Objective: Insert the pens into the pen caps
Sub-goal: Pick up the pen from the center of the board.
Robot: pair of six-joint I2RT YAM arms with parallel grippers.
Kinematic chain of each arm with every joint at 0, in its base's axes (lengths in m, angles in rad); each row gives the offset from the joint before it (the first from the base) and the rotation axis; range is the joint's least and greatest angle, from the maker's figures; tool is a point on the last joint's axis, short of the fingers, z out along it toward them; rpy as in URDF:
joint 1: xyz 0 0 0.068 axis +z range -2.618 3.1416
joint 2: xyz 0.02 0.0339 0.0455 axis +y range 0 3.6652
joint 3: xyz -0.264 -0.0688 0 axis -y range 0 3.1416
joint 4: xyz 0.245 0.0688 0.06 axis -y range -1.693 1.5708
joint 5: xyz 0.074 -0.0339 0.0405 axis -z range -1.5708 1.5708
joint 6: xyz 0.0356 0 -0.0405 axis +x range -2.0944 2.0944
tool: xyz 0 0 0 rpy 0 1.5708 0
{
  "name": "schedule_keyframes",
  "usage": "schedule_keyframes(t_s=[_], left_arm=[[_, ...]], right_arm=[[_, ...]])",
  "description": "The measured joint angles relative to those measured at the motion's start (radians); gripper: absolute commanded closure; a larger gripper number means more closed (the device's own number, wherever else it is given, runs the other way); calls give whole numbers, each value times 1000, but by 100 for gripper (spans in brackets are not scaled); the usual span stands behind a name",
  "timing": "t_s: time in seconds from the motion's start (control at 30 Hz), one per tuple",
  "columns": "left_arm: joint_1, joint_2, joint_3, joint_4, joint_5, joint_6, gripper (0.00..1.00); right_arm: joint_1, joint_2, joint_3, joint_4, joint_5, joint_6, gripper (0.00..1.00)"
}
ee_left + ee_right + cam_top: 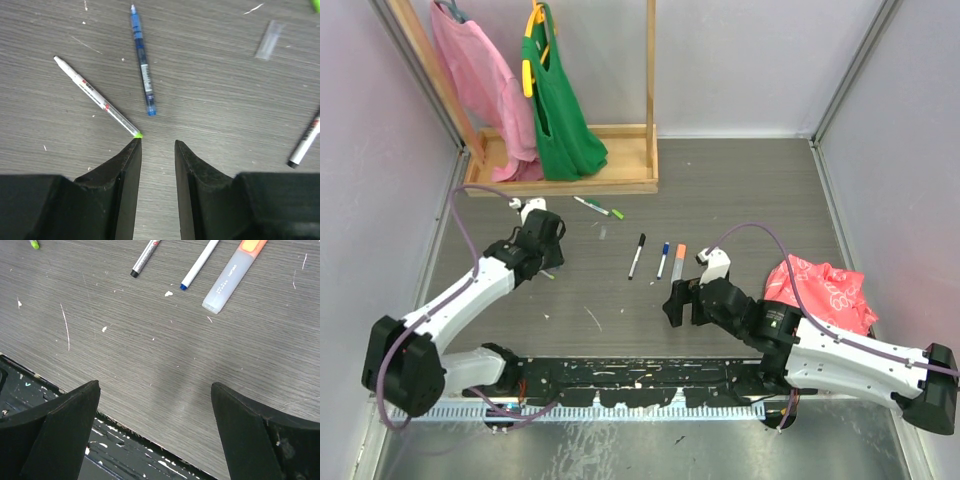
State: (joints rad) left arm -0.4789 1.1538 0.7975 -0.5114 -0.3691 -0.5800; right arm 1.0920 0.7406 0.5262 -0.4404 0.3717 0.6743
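Left hand (157,145): fingers a little apart, nothing between them. The left finger's tip almost touches the green end of the white pen with green tip (97,98). That barrel has red print, too small to read. The blue pen (142,60) lies just beside it, and the fine print on its label strip is unreadable. A clear cap (268,41) lies farther off and is blurred. A black-ended pen (305,142) is cut off by the frame edge.

Right hand (155,395): fingers wide apart, holding nothing, over bare desk (150,340). Beyond it, in a row, are the black-tipped pen (145,257), the blue-tipped pen (200,262) and the orange highlighter (231,275), all cropped at the top of the wrist view. White lettering runs along the highlighter barrel but is not legible.

In the top view a green-ended pen (592,205) lies far centre, near the wooden rack (570,180). There the left hand hides the pens under it.
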Motion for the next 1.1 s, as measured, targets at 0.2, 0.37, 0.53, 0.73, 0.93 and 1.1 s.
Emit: schedule_keyframes(t_s=[0.2, 0.37, 0.53, 0.73, 0.93, 1.1], left_arm=[[98, 166, 31, 40, 45, 26, 65], [144, 259, 63, 76, 72, 28, 64], [160, 340, 93, 110, 79, 29, 63], [174, 408, 101, 134, 78, 28, 63], [185, 446, 101, 154, 78, 23, 64], [188, 474, 101, 175, 79, 20, 67]], right_arm=[[0, 2, 0, 19, 0, -27, 1], [0, 26, 0, 25, -6, -49, 1], [0, 39, 0, 25, -12, -62, 1], [-1, 38, 0, 24, -12, -67, 1], [-1, 36, 0, 20, -15, -67, 1], [-1, 29, 0, 17, -17, -67, 1]])
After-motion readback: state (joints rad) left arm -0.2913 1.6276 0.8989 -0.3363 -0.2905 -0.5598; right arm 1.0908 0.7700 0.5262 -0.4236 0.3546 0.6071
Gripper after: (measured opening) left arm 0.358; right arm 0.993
